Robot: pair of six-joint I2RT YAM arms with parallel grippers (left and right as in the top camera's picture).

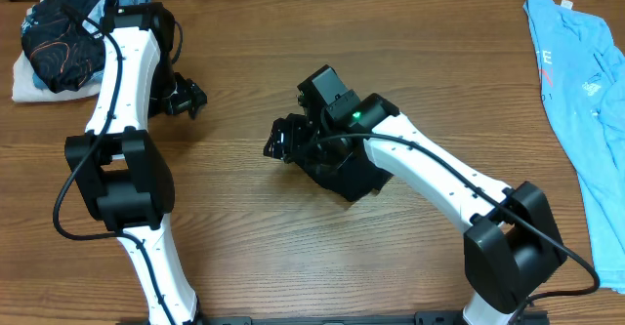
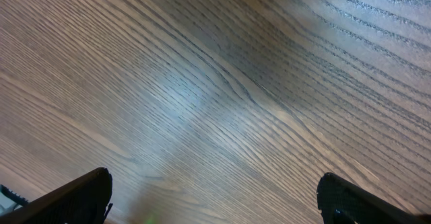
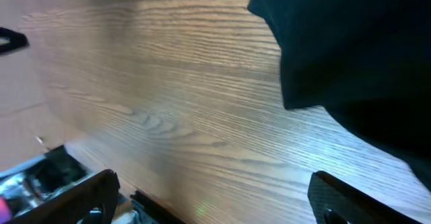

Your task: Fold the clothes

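At far left a pile of clothes (image 1: 59, 47) sits at the back corner of the table (image 1: 293, 257), and my left gripper (image 1: 186, 99) hangs near it over the wood, fingers (image 2: 74, 197) spread wide and holding nothing. Mid-table, my right gripper (image 1: 281, 142) is spread apart and empty too, with a black shirt (image 3: 357, 42) bunched just beside it. A light blue shirt (image 1: 586, 120) lies flat along the right edge.
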